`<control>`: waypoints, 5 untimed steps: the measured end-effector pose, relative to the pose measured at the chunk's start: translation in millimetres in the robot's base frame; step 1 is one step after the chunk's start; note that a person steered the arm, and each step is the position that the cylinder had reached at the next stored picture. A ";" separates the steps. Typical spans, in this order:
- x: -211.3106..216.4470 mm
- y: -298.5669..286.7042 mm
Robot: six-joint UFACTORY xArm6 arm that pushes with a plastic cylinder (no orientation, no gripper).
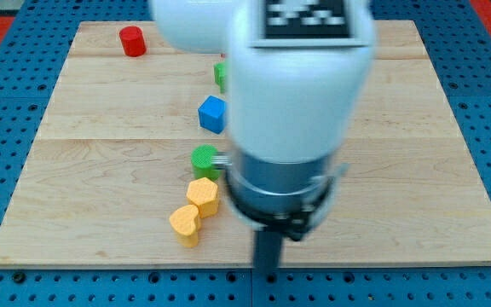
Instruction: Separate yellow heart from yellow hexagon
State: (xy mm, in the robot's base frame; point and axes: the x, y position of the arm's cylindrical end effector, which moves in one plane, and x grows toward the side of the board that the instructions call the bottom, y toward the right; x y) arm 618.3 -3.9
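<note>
Yellow heart (185,224) and yellow hexagon (203,195) sit touching on a pale wooden board (416,153), with the arm (301,102) looming just to the hexagon's right.

The board lies on a blue pegboard surface (7,77) studded with holes; red panels show at the top corners. The heart lies below and slightly left of the hexagon. A green cylinder (204,159) stands directly above the hexagon and against it, a blue cube (213,113) above that, a second green block (220,75) higher still, half hidden behind the arm, and a red cylinder (132,41) far up and to the left. My tip (267,275), a bare rod with nothing that opens or closes, ends near the board's bottom edge, right of and lower than the hexagon, clear of both yellow blocks.
</note>
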 end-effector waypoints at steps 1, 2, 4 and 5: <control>0.0 -64.2; 0.0 -78.8; -8.5 -69.0; -17.2 -59.2</control>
State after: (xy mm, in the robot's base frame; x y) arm 601.1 -63.1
